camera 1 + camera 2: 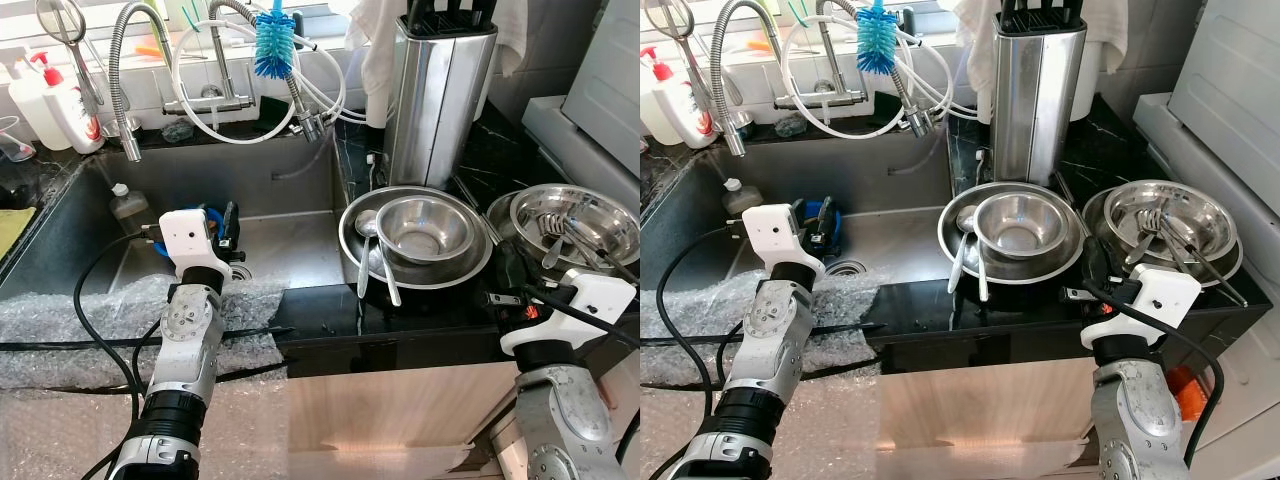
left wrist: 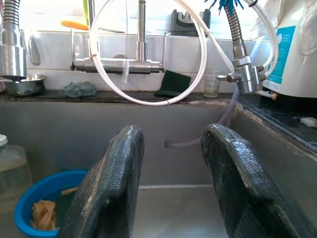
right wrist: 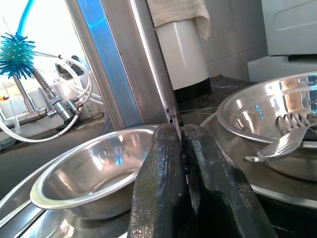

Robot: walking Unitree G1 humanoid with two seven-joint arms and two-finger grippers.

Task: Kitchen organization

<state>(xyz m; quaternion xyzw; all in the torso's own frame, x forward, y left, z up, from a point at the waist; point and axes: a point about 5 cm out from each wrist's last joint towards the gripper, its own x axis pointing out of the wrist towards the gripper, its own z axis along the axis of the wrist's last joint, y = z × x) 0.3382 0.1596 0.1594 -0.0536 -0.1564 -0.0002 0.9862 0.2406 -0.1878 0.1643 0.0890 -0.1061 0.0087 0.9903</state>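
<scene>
Left gripper [image 2: 171, 183] hovers over the sink [image 1: 290, 240], fingers spread, empty; right gripper [image 3: 184, 188], fingers closed on a thin metal utensil, sits right of the sink before the small steel bowl [image 1: 424, 228].

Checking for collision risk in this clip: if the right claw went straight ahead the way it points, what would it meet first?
Most likely the small steel bowl sitting in the wide pan, or the gap beside it. The shut right claw aims between it and the bowl of forks; the knife block stands behind. Depth is unclear.
</scene>
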